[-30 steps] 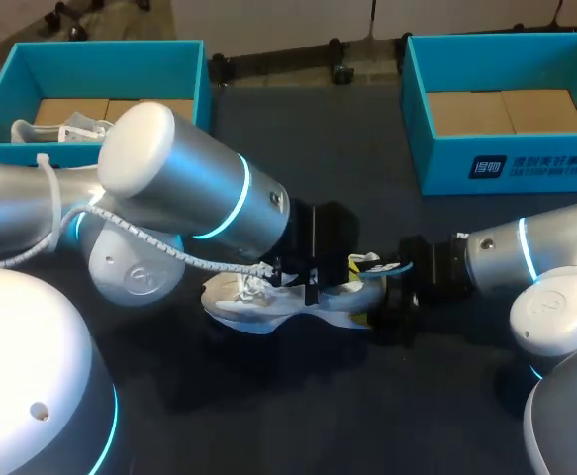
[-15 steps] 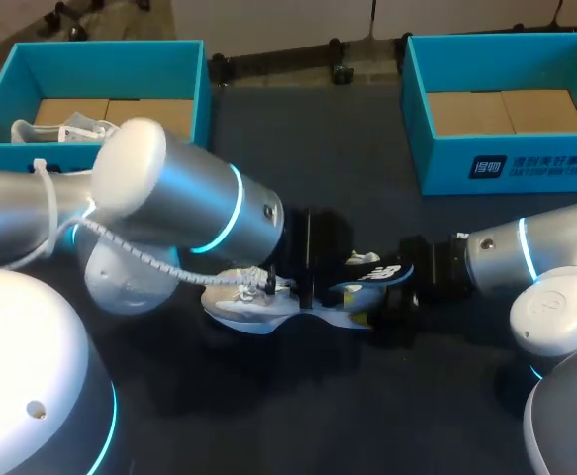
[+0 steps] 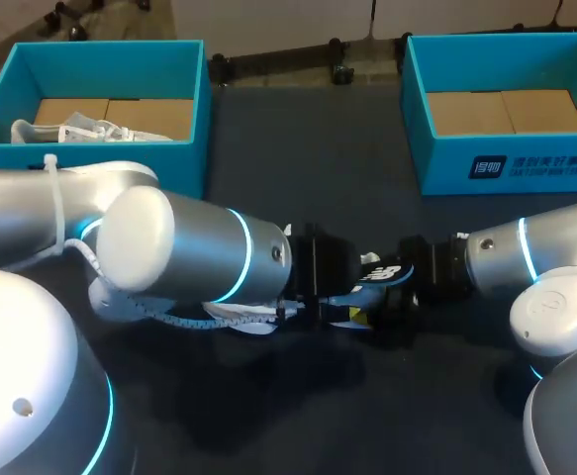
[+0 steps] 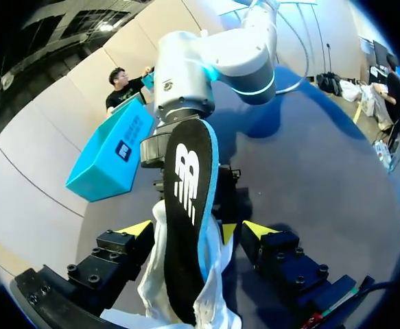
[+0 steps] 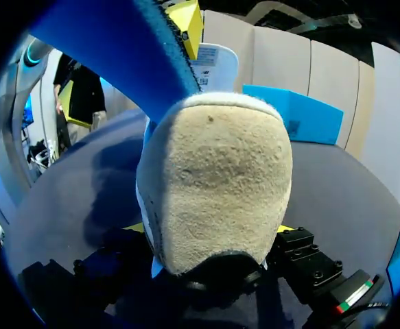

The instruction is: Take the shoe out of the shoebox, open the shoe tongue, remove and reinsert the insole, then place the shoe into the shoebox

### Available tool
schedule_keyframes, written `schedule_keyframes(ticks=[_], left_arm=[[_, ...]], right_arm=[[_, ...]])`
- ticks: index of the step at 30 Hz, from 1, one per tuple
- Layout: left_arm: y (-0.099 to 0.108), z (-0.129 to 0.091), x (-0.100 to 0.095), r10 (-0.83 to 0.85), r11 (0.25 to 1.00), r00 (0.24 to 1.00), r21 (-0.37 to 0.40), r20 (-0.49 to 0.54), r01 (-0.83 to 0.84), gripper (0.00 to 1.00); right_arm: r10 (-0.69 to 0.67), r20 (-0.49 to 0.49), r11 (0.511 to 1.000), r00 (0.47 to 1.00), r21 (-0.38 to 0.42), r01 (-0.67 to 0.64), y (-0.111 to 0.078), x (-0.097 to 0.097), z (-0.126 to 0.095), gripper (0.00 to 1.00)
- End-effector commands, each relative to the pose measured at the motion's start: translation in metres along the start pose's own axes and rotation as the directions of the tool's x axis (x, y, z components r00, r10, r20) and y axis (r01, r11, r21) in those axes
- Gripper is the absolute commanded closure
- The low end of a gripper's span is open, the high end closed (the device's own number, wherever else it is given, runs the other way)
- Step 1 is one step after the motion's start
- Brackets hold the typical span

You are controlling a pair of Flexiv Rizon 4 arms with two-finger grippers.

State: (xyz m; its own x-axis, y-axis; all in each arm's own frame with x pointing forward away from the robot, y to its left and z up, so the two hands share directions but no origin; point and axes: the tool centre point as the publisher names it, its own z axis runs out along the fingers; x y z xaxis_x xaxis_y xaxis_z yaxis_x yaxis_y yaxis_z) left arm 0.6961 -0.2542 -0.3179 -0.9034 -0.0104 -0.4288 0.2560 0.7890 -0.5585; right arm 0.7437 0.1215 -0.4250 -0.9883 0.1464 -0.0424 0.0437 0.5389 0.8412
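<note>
A white shoe lies on the dark table, mostly hidden under my left arm. Its black insole with a blue edge sticks up out of the heel end. In the left wrist view the insole stands between the spread fingers of my left gripper, which is open, with white shoe fabric below. My left gripper faces my right gripper. In the right wrist view the beige heel fills my right gripper, which is shut on it, under the blue insole.
A teal shoebox at the back left holds another white shoe. A second teal shoebox stands at the back right with only cardboard in it. Bare dark tabletop lies between the boxes.
My left gripper has opened and let go of the insole. The left forearm has swung lower and nearer, covering most of the shoe. The right arm has not moved.
</note>
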Motion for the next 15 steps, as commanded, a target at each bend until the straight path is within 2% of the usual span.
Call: schedule_keyframes(ticks=[1,5,8,12,14,15], left_arm=[[-0.001,0.005,-0.002,0.021,1.0,1.0,0.001,0.0,-0.021,0.18],[0.0,0.011,-0.006,0.024,1.0,1.0,-0.002,0.01,-0.024,0.21],[0.001,0.013,-0.009,0.022,1.0,1.0,-0.002,0.015,-0.022,0.29],[0.003,0.018,-0.012,0.02,1.0,1.0,-0.005,0.015,-0.02,0.51],[0.003,0.018,-0.013,0.019,1.0,1.0,-0.006,0.015,-0.019,0.52],[0.003,0.019,-0.013,0.017,1.0,1.0,-0.005,0.016,-0.017,0.56]], right_arm=[[0.0,0.001,1.0,1.0,0.003,0.0,0.0,0.001,0.002,1.0],[0.0,0.001,1.0,1.0,0.003,0.0,0.0,0.001,0.002,1.0],[0.0,0.001,1.0,1.0,0.003,0.0,0.0,0.001,0.002,1.0],[0.0,0.001,1.0,1.0,0.003,0.0,0.0,0.001,0.002,1.0],[0.0,0.001,1.0,1.0,0.003,0.0,0.0,0.001,0.002,1.0],[0.0,0.001,1.0,1.0,0.003,0.0,0.0,0.001,0.002,1.0]])
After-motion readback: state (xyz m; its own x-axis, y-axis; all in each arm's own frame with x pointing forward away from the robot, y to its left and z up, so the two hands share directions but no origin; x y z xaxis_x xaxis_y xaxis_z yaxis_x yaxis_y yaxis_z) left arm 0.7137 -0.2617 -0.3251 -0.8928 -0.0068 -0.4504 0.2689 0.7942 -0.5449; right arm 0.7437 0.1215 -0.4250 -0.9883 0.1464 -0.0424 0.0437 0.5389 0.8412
